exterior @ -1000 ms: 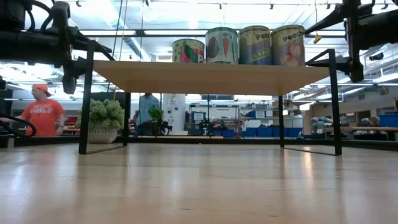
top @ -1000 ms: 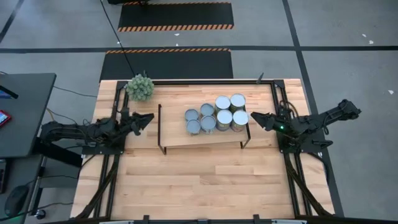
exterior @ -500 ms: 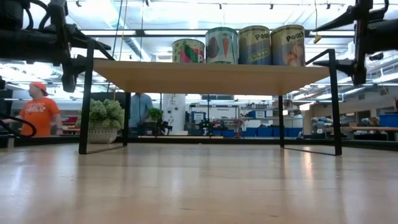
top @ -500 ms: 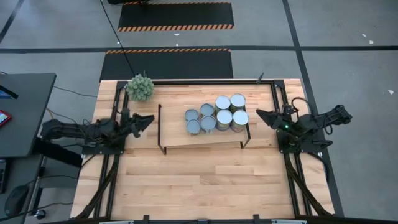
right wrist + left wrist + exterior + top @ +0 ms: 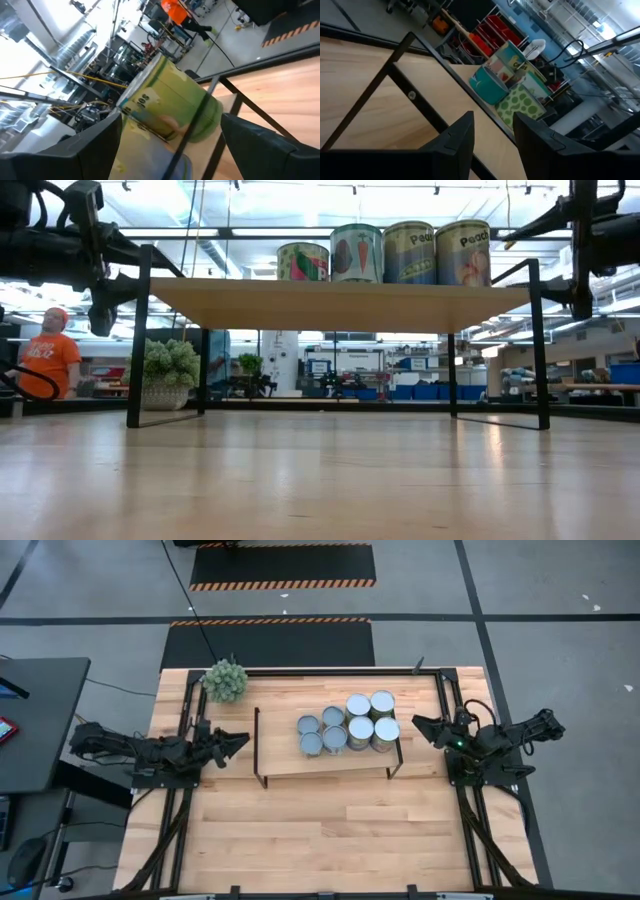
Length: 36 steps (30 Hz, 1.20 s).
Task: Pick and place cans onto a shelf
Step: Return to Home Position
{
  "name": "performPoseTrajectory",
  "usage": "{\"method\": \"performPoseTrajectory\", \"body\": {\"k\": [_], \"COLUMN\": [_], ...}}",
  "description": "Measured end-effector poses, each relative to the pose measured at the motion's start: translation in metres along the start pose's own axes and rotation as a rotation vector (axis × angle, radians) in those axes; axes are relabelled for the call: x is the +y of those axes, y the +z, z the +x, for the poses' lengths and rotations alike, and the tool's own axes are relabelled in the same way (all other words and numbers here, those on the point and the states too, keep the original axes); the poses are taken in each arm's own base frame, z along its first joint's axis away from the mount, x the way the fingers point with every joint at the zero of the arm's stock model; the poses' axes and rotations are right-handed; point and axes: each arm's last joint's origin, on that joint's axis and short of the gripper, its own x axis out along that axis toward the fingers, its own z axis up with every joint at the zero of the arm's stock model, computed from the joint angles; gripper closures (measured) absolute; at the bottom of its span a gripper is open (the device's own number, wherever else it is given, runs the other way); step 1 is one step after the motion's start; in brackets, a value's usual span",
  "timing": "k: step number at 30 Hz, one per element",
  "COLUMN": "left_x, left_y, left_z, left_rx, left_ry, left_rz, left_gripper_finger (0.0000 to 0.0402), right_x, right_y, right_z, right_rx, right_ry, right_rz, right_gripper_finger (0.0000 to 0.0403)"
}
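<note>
1. The shelf (image 5: pixel 285 755) stands across the middle of the table (image 5: pixel 320 830). All eight cans (image 5: pixel 347 726) sit on its board, packed close together toward its right end.
2. From above, the four white-topped cans form the right side of the cluster. The four smaller cans with blue-grey tops form the left side.
3. In the low view, four cans show in a row above the board's front edge.
   - The leftmost can (image 5: pixel 303 262) has a label with red and green produce.
   - The next can (image 5: pixel 357 253) has pictured carrots on a teal label.
   - The two rightmost cans (image 5: pixel 410 252) (image 5: pixel 463 252) each carry lettering that reads "Peac" before curving out of sight.
4. The left gripper (image 5: pixel 243 739) hovers just outside the shelf's left end frame, well apart from the cans. Its fingers are parted and hold nothing.
5. The right gripper (image 5: pixel 416 723) hovers just outside the right end frame, near the white-topped cans but clear of them. Its fingers are spread wide and empty. Its wrist view shows a green-labelled can (image 5: pixel 170 115) whose writing is unreadable.
6. A potted plant (image 5: pixel 226 680) stands at the table's far left corner.
7. A person (image 5: pixel 45 355) in an orange shirt is in the room behind. The shirt's white print is too small to read.
</note>
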Motion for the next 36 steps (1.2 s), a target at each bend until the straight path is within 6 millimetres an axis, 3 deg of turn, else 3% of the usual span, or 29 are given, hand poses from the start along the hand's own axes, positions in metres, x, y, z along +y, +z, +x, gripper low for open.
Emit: {"method": "performPoseTrajectory", "body": {"k": [4, 11, 14, 18, 24, 28, 32, 36], "left_x": [0.0002, 0.0037, 0.0042, 0.0042, 0.0043, 0.0041, 0.0044, 0.0045], "left_y": [-0.0011, -0.0032, -0.0035, -0.0035, -0.0036, -0.0035, -0.0038, -0.0040], "left_z": [-0.0010, -0.0016, -0.0016, -0.0016, -0.0017, -0.0016, -0.0016, -0.0016], "left_rx": [-0.016, -0.027, -0.027, -0.026, -0.025, -0.027, -0.019, -0.006], "left_ry": [0.025, 0.084, 0.090, 0.090, 0.091, 0.088, 0.090, 0.090], "left_rz": [0.003, 0.016, 0.019, 0.023, 0.025, 0.017, 0.103, 0.299], "left_gripper_finger": [0.0261, 0.0260, 0.0260, 0.0260, 0.0260, 0.0260, 0.0260, 0.0260], "right_x": [-0.0036, -0.0069, -0.0064, -0.0066, -0.0074, -0.0045, -0.0038, -0.0035], "right_y": [-0.0034, -0.0068, -0.0065, -0.0054, -0.0037, -0.0046, -0.0057, -0.0063], "right_z": [-0.0004, -0.0006, -0.0006, -0.0004, -0.0004, -0.0003, -0.0003, -0.0004], "right_rx": [0.042, 0.083, 0.080, 0.048, -0.005, 0.055, 0.091, 0.109], "right_ry": [-0.010, -0.023, -0.023, -0.040, -0.074, -0.013, 0.016, 0.031], "right_rz": [0.003, 0.008, 0.098, 0.089, 0.008, -0.036, -0.066, -0.093], "right_gripper_finger": [0.0069, 0.0156, 0.0192, 0.0221, 0.0228, 0.0229, 0.0229, 0.0229]}}
